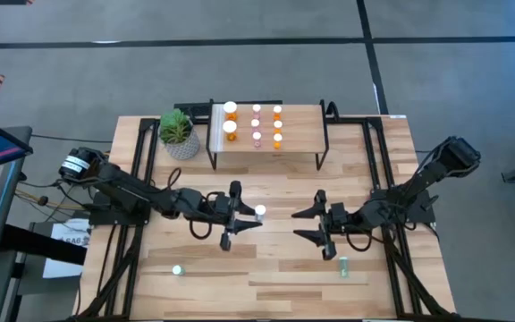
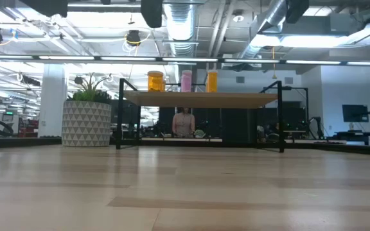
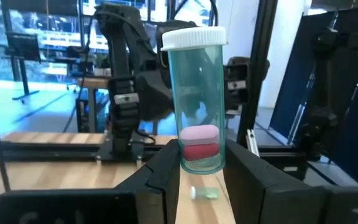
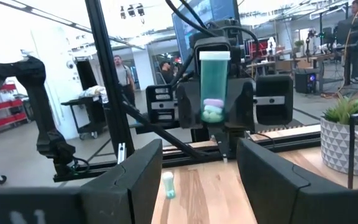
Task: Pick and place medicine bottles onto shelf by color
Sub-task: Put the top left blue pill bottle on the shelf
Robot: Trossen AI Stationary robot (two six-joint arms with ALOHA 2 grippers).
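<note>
Already the shelf [image 1: 298,143] carries eight bottles: two larger orange ones [image 1: 230,117] by its white strip, then small pink [image 1: 257,123] and orange [image 1: 277,125] ones in rows. Three teal bottles are left. The left claw [image 1: 249,215] is clamped on one teal bottle [image 3: 197,106], held upright and clear of the bench [image 1: 266,277], its white cap up and pills showing at its bottom. Facing it, the right claw [image 1: 307,224] hangs spread wide and holds nothing. Another teal bottle [image 1: 343,266] lies on its side just in front of the right claw; a third [image 1: 177,269] stands in front and to the left of the left claw. By my reckoning, the job is roughly three-quarters done.
</note>
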